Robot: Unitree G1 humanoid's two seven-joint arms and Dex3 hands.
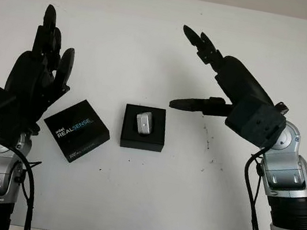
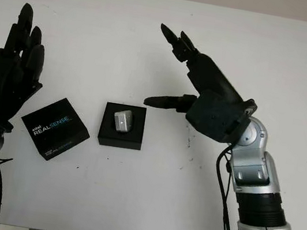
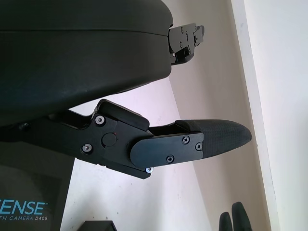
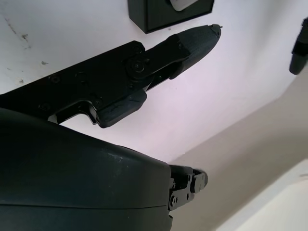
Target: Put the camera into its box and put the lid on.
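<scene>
With the small silver camera already seated in the open square black box at frame centre, both hands open, left hand could nudge the black printed lid askew, while right hand hovers nearby

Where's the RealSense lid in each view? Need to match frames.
Left eye view: lid left of centre, beside the open box, near the left hand.
Right eye view: lid further left, same side of the box.
Left wrist view: printed corner at the picture's edge.
Right wrist view: not in it.
Shared landmark: the box.
</scene>
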